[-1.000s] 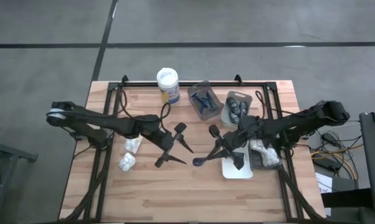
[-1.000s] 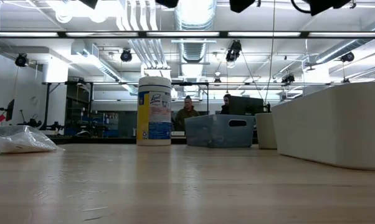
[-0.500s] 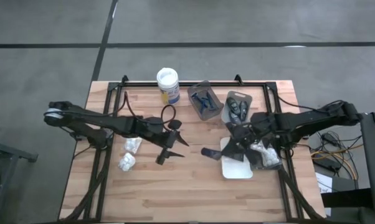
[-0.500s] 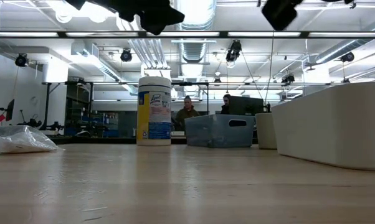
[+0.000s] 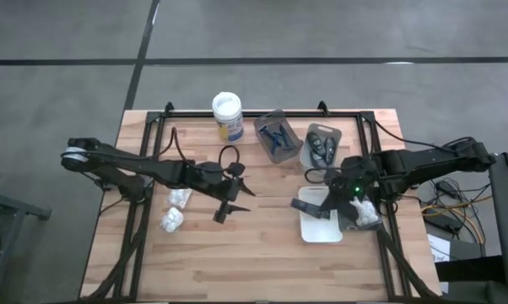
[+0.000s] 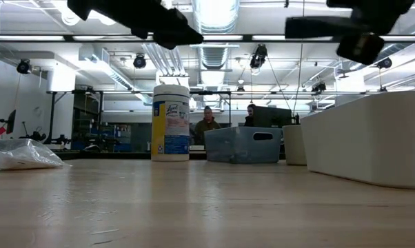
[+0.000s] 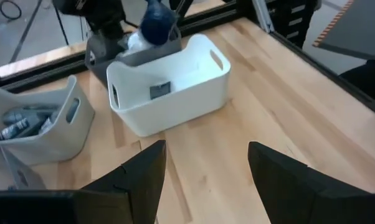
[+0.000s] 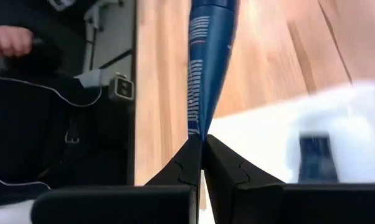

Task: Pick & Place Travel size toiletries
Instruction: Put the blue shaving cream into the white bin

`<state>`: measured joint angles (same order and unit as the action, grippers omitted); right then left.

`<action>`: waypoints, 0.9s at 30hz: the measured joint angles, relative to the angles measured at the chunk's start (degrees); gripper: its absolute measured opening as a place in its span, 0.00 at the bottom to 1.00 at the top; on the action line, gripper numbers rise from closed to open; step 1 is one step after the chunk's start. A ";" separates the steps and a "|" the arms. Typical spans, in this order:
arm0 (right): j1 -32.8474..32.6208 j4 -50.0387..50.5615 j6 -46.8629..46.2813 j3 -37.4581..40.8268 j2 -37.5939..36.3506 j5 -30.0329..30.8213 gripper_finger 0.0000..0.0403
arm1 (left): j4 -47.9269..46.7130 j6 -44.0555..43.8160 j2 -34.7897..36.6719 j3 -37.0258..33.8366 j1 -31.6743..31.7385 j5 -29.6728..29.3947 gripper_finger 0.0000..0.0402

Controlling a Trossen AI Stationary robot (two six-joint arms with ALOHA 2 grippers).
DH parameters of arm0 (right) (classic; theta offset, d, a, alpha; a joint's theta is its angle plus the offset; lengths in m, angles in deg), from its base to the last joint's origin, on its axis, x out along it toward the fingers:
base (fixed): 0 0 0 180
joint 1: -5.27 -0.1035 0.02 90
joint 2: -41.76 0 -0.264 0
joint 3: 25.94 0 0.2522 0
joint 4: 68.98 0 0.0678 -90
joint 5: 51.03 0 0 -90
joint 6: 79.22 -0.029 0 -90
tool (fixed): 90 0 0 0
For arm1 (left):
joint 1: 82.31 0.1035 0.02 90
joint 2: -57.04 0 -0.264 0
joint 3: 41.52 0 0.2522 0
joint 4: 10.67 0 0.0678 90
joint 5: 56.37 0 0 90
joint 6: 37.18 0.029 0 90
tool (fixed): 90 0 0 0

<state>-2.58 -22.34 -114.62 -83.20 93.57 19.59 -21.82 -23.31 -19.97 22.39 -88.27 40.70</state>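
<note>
The right gripper (image 8: pixel 202 146), clenched on the crimped end of a blue tube (image 8: pixel 207 62), hangs over the white tray (image 5: pixel 320 228), well above it, while the left gripper (image 7: pixel 203 168) waits released over bare desk (image 5: pixel 237 262) with open room around it.

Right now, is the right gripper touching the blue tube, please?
Touching: in the right wrist view, the right gripper is shut on the blue tube's flat end.
</note>
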 joint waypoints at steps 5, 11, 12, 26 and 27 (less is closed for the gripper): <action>0.00 10.41 -7.31 0.02 -1.86 -0.29 0.02 | 0.35 -1.11 -0.07 -0.97 0.00 -0.70 0.58; -0.02 18.54 -14.19 0.02 -4.11 -0.13 0.02 | 0.40 -1.21 -0.07 -0.97 0.00 -0.72 0.58; -0.02 19.28 -14.46 0.02 -4.18 0.20 0.02 | 0.40 -0.92 -0.07 -0.97 0.00 -0.72 0.58; -0.02 22.01 -15.92 2.38 -2.92 2.94 0.02 | -0.84 -2.33 -0.07 -1.80 0.00 -0.75 0.58; -0.02 21.80 -15.71 2.76 -2.74 2.93 0.02 | -0.89 -2.43 -0.07 -1.80 0.00 -0.75 0.58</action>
<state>-2.60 -0.55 -130.34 -80.44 90.84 22.52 -22.71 -25.74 -20.04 20.60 -88.27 39.96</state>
